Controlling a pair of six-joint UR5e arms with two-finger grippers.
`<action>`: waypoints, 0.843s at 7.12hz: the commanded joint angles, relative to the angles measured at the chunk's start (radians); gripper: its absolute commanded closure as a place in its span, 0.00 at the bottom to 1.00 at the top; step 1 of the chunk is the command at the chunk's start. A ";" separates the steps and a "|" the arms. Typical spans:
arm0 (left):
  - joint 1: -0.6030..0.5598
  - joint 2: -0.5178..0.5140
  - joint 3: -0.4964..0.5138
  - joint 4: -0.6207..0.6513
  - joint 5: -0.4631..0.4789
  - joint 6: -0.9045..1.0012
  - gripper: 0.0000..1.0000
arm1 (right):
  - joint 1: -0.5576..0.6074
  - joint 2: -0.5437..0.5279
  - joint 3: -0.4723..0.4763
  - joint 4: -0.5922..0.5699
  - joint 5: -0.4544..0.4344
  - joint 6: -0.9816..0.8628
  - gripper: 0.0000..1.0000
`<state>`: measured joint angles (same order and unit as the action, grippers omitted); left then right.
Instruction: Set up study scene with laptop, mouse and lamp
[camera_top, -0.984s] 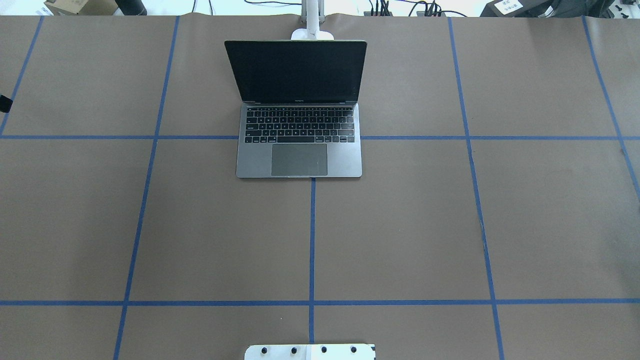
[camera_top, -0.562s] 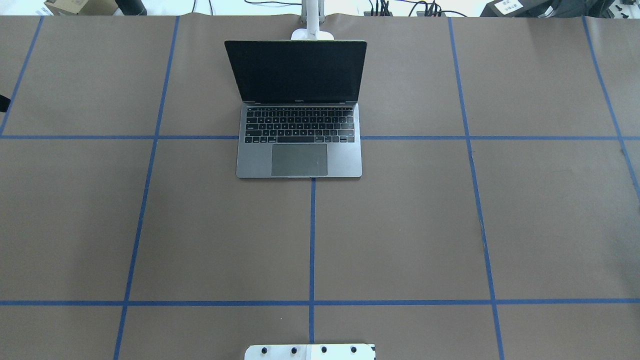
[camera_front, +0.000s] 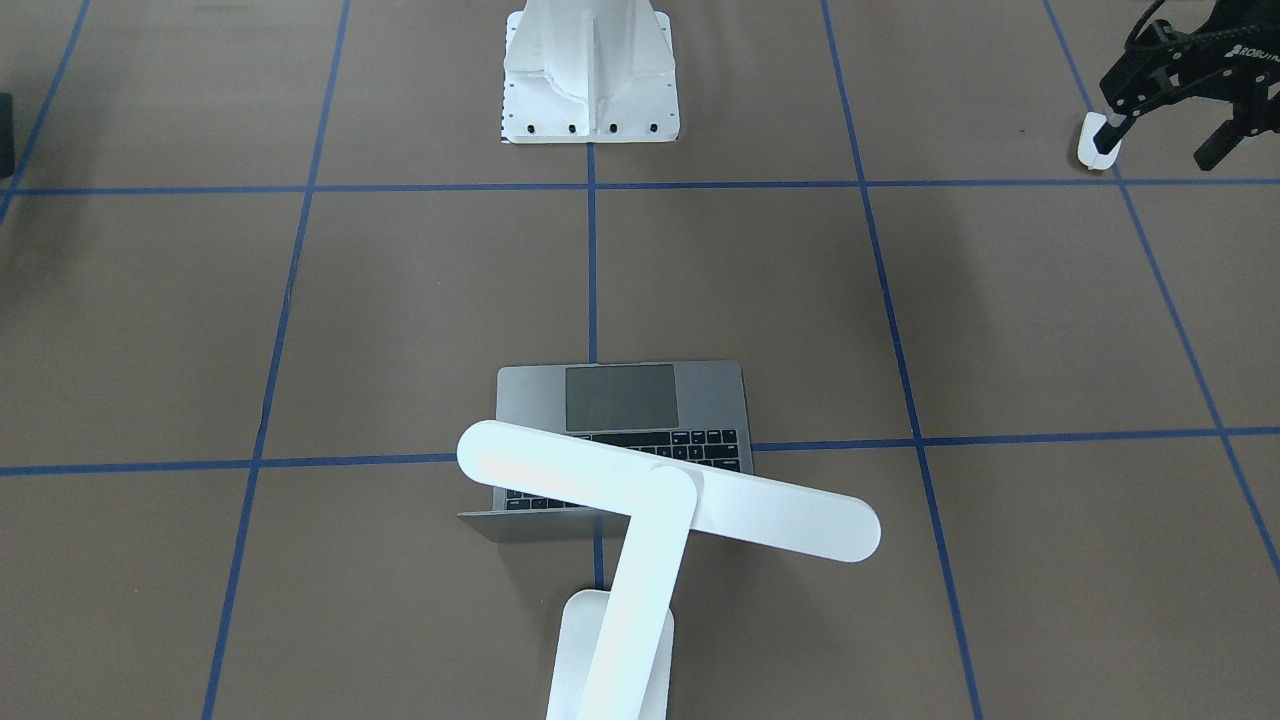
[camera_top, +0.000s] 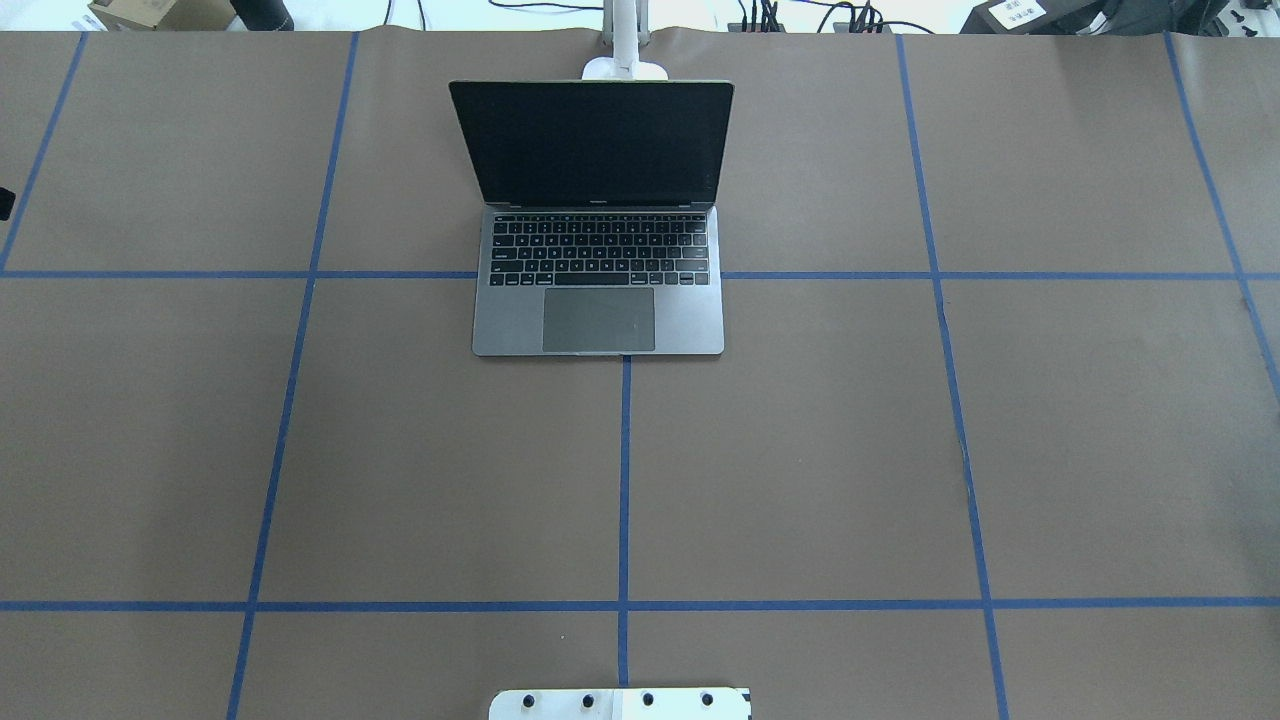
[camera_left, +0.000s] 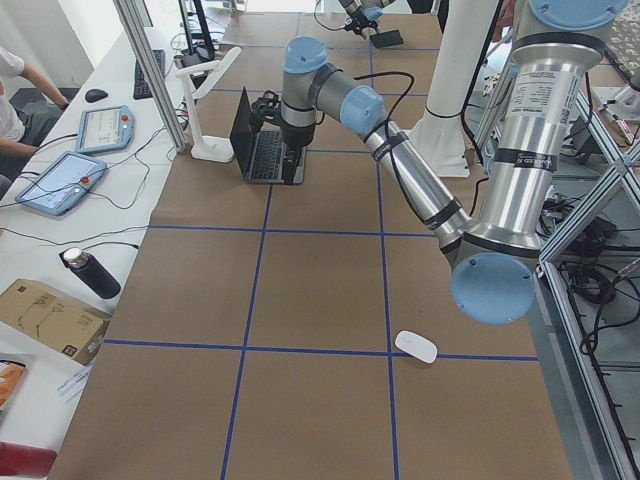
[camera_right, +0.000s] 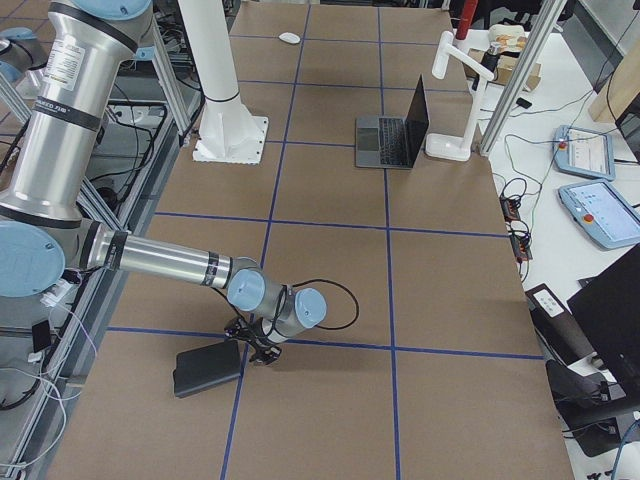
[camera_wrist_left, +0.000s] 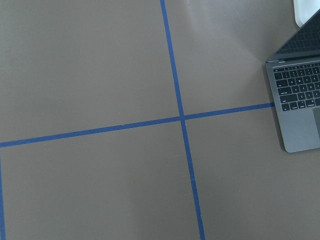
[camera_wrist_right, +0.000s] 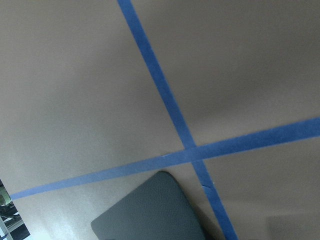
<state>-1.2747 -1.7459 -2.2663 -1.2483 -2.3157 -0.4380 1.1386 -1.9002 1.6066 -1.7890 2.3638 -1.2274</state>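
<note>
The grey laptop (camera_top: 598, 300) stands open at the table's far middle, screen dark; it also shows in the front view (camera_front: 620, 400) and at the left wrist view's right edge (camera_wrist_left: 300, 110). The white lamp (camera_front: 660, 490) stands just behind it, its bar head over the keyboard. The white mouse (camera_left: 415, 346) lies on a blue tape line at the table's left end, also seen in the front view (camera_front: 1097, 140). My left gripper (camera_front: 1157, 145) is open and empty, raised above the table. My right gripper (camera_right: 255, 345) is low beside a black mat; it is open.
The black square mat (camera_right: 205, 368) lies at the table's right end; its corner shows in the right wrist view (camera_wrist_right: 150, 212). The white robot pedestal (camera_front: 590, 80) is bolted at the near edge. Tablets and a bottle (camera_left: 90, 272) sit beyond the far edge.
The small black tip of the left gripper at the overhead view's left edge has slid further out of frame. The laptop and lamp have not moved.
</note>
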 joint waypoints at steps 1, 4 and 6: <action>0.000 0.002 -0.018 0.001 0.004 -0.001 0.00 | -0.014 -0.016 -0.001 0.003 0.000 -0.007 0.10; 0.000 0.000 -0.021 0.001 0.004 -0.001 0.00 | -0.028 -0.022 -0.025 0.020 0.002 -0.009 0.10; 0.000 0.000 -0.027 0.001 0.004 -0.001 0.00 | -0.033 -0.023 -0.039 0.020 0.002 -0.009 0.10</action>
<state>-1.2747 -1.7457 -2.2889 -1.2471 -2.3117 -0.4387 1.1101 -1.9226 1.5777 -1.7691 2.3646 -1.2363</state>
